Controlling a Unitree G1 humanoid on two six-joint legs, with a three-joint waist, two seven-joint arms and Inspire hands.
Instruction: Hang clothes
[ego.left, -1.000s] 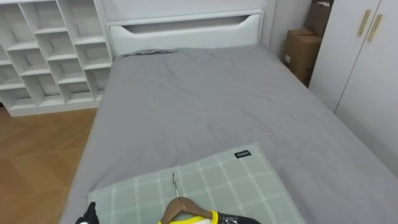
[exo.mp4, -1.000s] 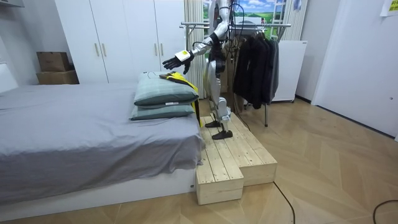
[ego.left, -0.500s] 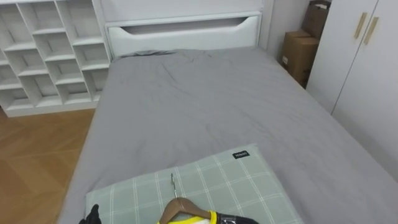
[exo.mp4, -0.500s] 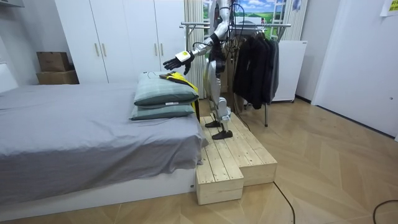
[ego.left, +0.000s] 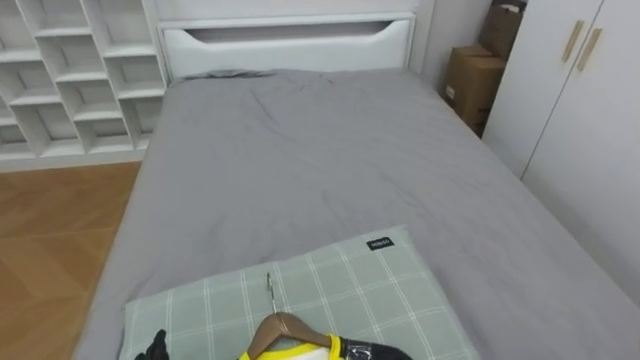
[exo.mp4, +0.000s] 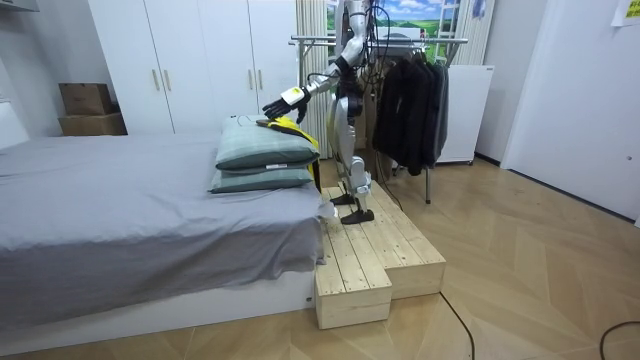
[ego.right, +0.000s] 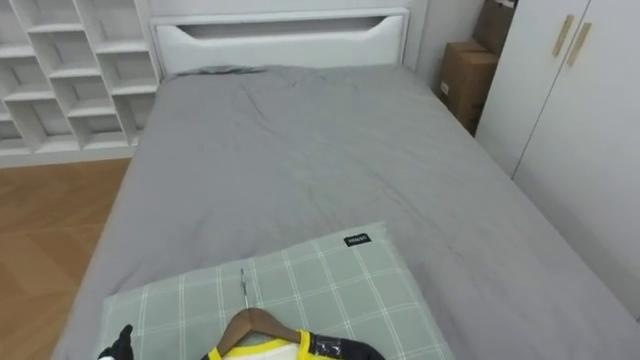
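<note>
From the head camera I have the white cubby shelving (ego.left: 70, 80) at far left, with wooden floor (ego.left: 50, 230) running alongside the bed (ego.left: 320, 160). At the lower left edge the dark fingertips of my left hand (ego.left: 153, 348) poke into view by the near left corner of the green checked pillow (ego.left: 350, 290); I cannot tell from here whether they touch it. The room view helps: that hand is stretched out just above the pillow stack with the fingers extended and loose, grasping nothing. Just right of the hand, the wooden hanger (ego.left: 285, 328) lies flat on the pillow, its metal hook pointing up the bed toward the white headboard (ego.left: 290, 42). The yellow and black garment (ego.left: 335, 348) is on that hanger, resting on the pillow at the bottom edge of my view, apart from the hand. The grey sheet beyond is bare and lightly creased. Farther right sit cardboard boxes (ego.left: 470, 80) in the corner, then the white wardrobe (ego.left: 580, 130). In the room view I am standing upright on a wooden platform (exo.mp4: 375, 255) at the pillow end of the bed, facing it, with a clothes rack (exo.mp4: 410, 95) of dark clothes right behind me.
</note>
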